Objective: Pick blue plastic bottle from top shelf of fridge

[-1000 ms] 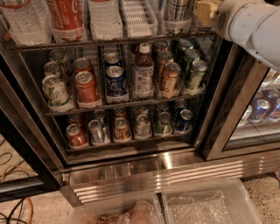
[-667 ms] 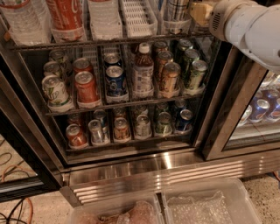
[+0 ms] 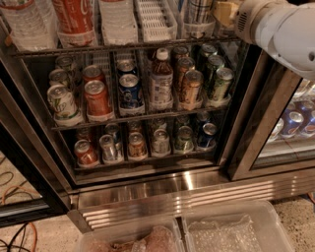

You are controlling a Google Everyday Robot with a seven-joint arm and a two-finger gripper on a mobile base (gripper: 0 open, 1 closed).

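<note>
Standing on the top shelf (image 3: 123, 47): blue plastic bottle (image 3: 199, 11), upright in the white lane tray nearest the shelf's right edge. Only its lower part shows.
Gripper (image 3: 225, 12): tan, at the right end of the top shelf, just right of the blue plastic bottle. I cannot tell whether it touches the bottle, or whether it is apart, together or clamped.
Arm (image 3: 280, 27): white, entering from the upper right corner, in front of the black door frame.
Other lanes: red Coca-Cola bottle (image 3: 74, 17) toward the left, clear water bottle (image 3: 24, 22) at the left edge, white slotted tray (image 3: 156, 19) just left of the blue plastic bottle.
Middle rack (image 3: 138, 114): rows of cans, with a small brown bottle (image 3: 161, 81), white-capped, upright among them.
Fridge (image 3: 147, 189): ribbed steel base along its bottom edge.
Clear plastic bins (image 3: 231, 231): on the floor below the base.
</note>
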